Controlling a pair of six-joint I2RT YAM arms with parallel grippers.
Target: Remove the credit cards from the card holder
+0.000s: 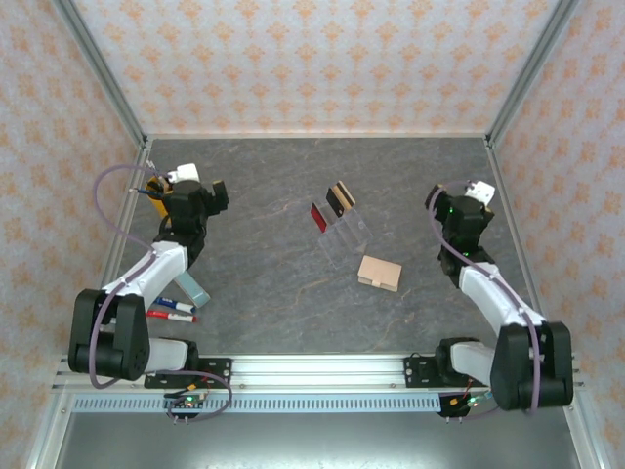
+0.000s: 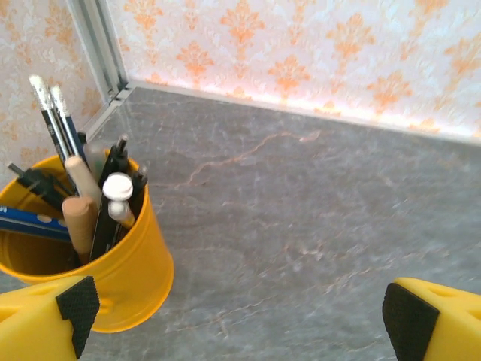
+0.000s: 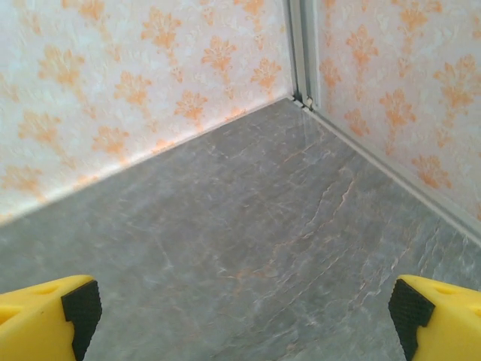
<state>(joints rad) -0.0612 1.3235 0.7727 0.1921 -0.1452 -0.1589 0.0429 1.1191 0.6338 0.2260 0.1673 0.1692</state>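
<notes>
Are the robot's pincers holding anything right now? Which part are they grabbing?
No, nothing is held. The left pincer and the right pincer are both wide open with nothing between their fingers. The tan card holder lies apart from both.

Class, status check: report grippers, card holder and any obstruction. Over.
Left gripper open, beside yellow pencil cup. Right gripper open, above bare table. Card holder lies closed; red card and tan card standing in clear stand just beyond it.

Left claw (image 2: 242, 316) and right claw (image 3: 245, 314) both gape wide.
</notes>
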